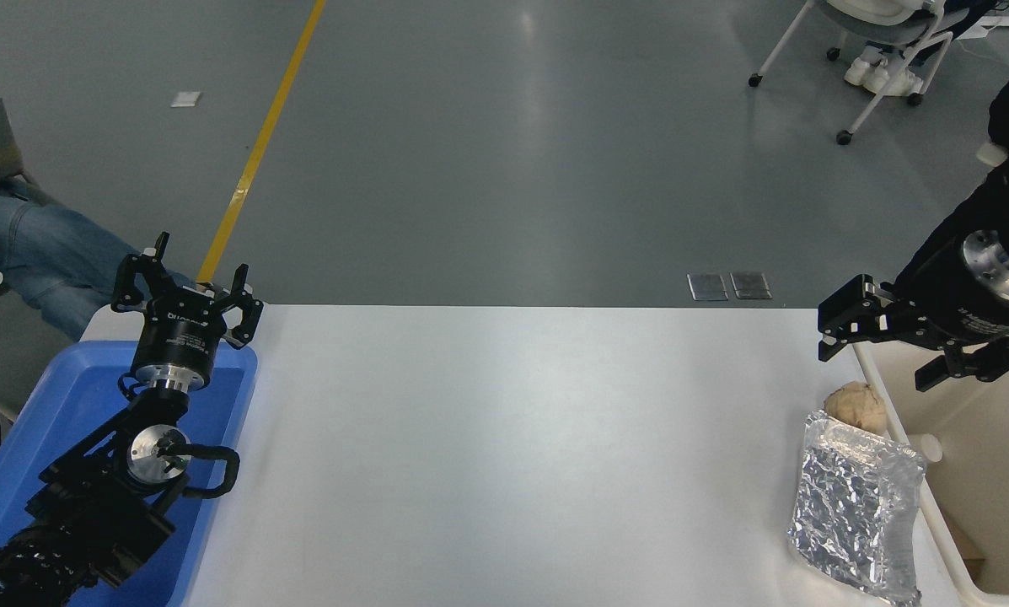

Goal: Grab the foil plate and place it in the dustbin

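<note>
Right hand [879, 346] hangs above the table's [504, 438] far right corner, fingers spread apart and holding nothing. It sits at about twelve o'clock from the foil plate [854, 514] and well apart from it; judged from this, the pickup is not yet begun and the hand must descend toward six o'clock to reach it.

Head view, remaining items: the foil plate lies flat at the table's right edge, its long side just beside the wall of the dustbin [976, 472], at three o'clock. That placement makes for a short carry once it is lifted. A tan paper ball [856, 408] touches or nearly touches the plate's far rim, so a descending hand could catch it instead. Left hand [185, 291], fingers apart, is parked over the blue tray [28, 438] at lower left, clear of the work.
</note>
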